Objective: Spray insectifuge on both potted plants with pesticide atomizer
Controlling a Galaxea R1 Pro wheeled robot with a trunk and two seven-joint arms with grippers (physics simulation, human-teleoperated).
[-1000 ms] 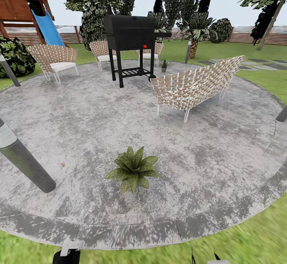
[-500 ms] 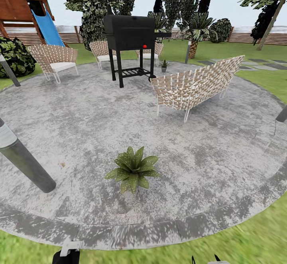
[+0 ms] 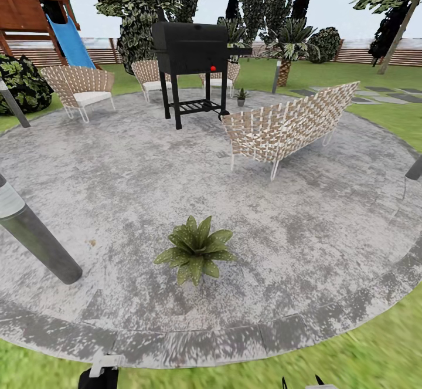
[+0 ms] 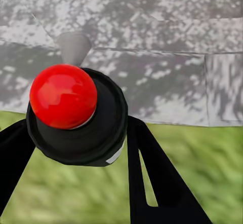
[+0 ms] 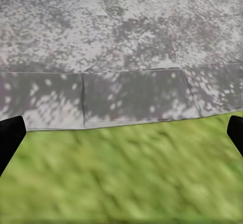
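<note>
Green rosette, nearer potted plant (image 3: 195, 249), lay ahead on patio; left gripper (image 4: 76, 148) clamped the atomizer (image 4: 76, 115), right gripper (image 5: 121, 133) gaped empty.

Bright, even daylight; grass (image 5: 121, 178) blurred, edges warped.

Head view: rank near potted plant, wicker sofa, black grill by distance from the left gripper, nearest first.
From the left gripper, at the bottom edge:
1. Near potted plant, on the patio, ahead and right.
2. Wicker sofa, mid-patio, right.
3. Black grill, far side of the patio.
</note>
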